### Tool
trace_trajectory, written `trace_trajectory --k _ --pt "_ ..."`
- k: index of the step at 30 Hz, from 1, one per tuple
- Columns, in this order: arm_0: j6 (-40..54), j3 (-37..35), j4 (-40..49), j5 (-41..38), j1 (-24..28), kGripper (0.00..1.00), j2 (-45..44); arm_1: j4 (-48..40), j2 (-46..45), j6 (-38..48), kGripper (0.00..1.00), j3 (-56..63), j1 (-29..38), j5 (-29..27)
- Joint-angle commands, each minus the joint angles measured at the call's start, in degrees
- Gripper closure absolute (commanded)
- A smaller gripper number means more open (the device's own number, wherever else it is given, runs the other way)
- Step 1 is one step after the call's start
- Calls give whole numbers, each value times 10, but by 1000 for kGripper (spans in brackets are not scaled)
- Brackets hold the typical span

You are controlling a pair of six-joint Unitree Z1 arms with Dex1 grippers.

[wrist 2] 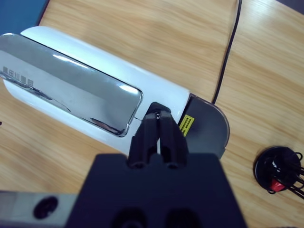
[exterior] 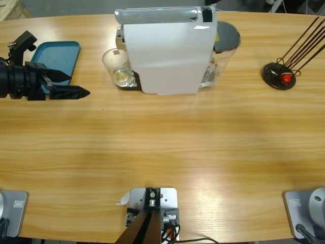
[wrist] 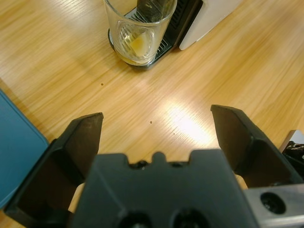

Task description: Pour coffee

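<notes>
1. Left gripper (wrist: 156, 123) stood open near the desk's left edge, empty.
2. Glass (exterior: 116, 66) sat straight ahead under the coffee machine (exterior: 167, 51); coffee (wrist: 137, 45) possibly a pale trace.
3. Right gripper (wrist 2: 158, 124) was closed over the machine's top.

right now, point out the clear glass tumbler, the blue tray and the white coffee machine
clear glass tumbler (wrist: 139, 35): left wrist view, lower wall.
blue tray (exterior: 62, 55): high view, bare floor.
white coffee machine (exterior: 167, 56): high view, white top face.

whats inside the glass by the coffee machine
The glass on the machine's drip tray holds only a thin pale yellowish film at its base; no dark coffee shows. The spout above it is partly hidden by the white coffee machine.
</notes>
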Motion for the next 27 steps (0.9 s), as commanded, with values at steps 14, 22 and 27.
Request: trace_trajectory --k 14,22,27 --pt "-3 16 -8 6 -4 0 24 -9 43 11 1000 87 0 17" --pt "-3 16 -8 6 -4 0 23 12 56 12 1000 72 0 20" --pt "-3 17 -8 6 -4 0 23 55 84 12 1000 58 1 34"
